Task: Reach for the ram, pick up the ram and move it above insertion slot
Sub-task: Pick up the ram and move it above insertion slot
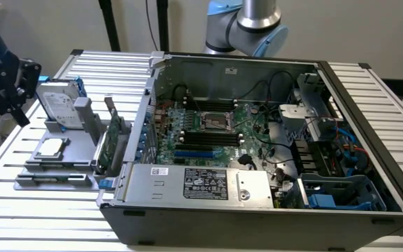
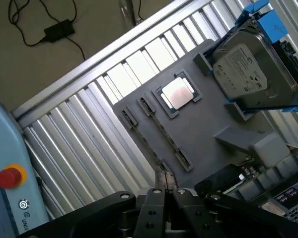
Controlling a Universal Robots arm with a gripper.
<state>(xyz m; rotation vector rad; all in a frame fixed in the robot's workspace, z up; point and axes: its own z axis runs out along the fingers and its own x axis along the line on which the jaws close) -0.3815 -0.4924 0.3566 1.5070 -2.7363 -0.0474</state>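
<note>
The ram (image 1: 54,179) is a thin green stick lying in the front holder of a grey fixture (image 1: 69,155), at the exterior view's left beside the open computer case. In the wrist view the ram (image 2: 145,142) shows edge-on as a thin line between two clips. My black gripper (image 1: 16,107) hangs above the table's left edge, up and away from the ram, touching nothing. In the wrist view the gripper (image 2: 166,194) has its fingers pressed together with nothing between them. The memory slots (image 1: 205,137) lie on the green motherboard inside the case.
The fixture also carries a silver hard drive with blue rails (image 1: 60,107), a processor chip (image 1: 52,148) and an upright green expansion card (image 1: 110,142). The case (image 1: 257,157) holds cables, drive cages and a power supply. A pendant with a red button (image 2: 10,177) lies nearby.
</note>
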